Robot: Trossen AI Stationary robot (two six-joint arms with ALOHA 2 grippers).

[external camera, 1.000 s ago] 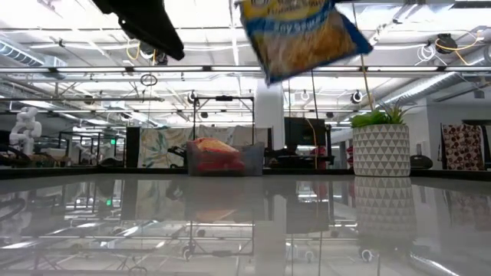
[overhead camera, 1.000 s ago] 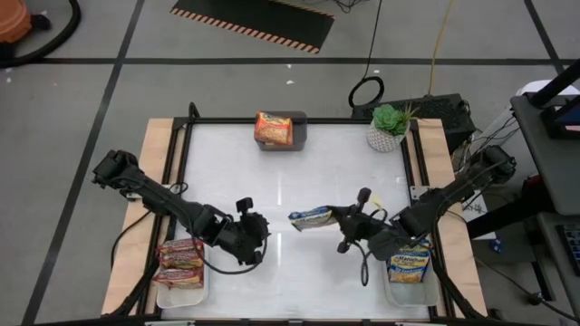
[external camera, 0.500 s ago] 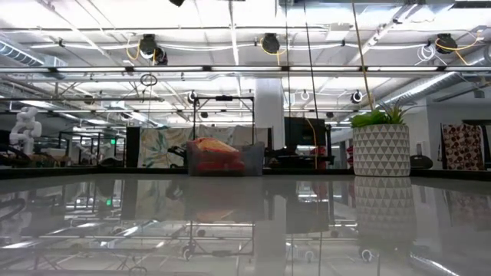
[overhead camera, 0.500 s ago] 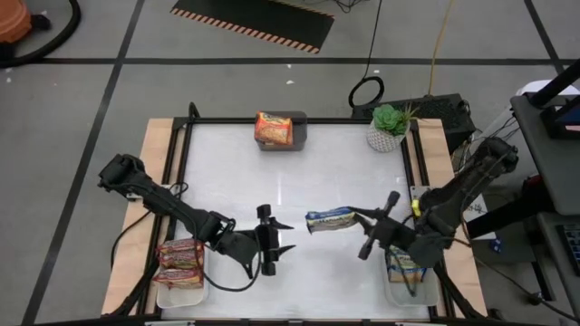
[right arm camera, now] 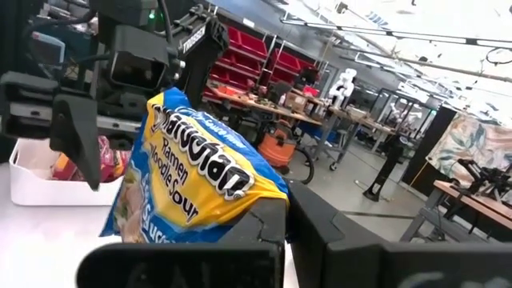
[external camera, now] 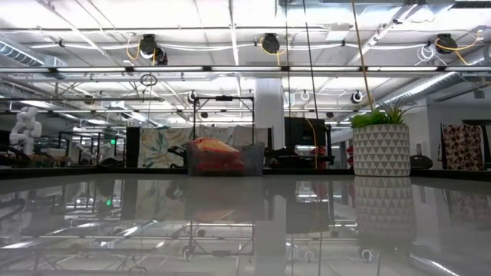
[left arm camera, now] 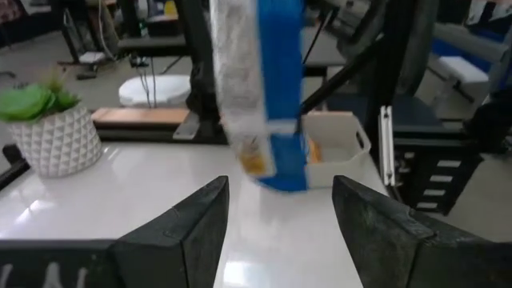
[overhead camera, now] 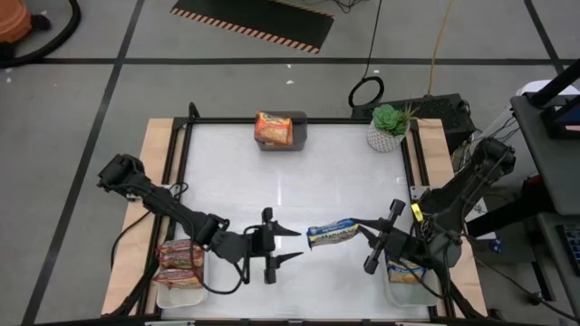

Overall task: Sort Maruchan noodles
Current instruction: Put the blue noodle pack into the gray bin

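Note:
A blue-and-yellow Maruchan noodle packet (overhead camera: 333, 234) hangs in the air over the table's near middle, with my right gripper (overhead camera: 364, 230) shut on it. Just to its left, my left gripper (overhead camera: 292, 246) points level at it, open, with nothing between its fingers; its wrist view shows the packet (left arm camera: 264, 96) edge-on beyond the fingers. Red packets (overhead camera: 179, 263) lie in a white tray at the near left. Blue-and-yellow packets (overhead camera: 405, 270) lie in a white tray (overhead camera: 433, 288) at the near right. Orange packets (overhead camera: 273, 128) fill the grey bin (overhead camera: 300, 131) at the far edge. My right gripper pinches the packet's right-hand end (right arm camera: 254, 210) between its two fingers. The fingers come about level from the table's right. The packet sticks out from them toward the left gripper, lifted clear of the table.
A potted plant (overhead camera: 388, 127) in a white patterned pot stands at the far right corner. The left tray (overhead camera: 163, 294) sits under my left arm. The white table top (overhead camera: 272, 181) between the bin and the grippers holds nothing.
My right gripper has carried the packet up and toward the table's right and near edges; the packet has left the top of the low view. My left gripper has tipped up from pointing down to level and shifted toward the near edge and the right.

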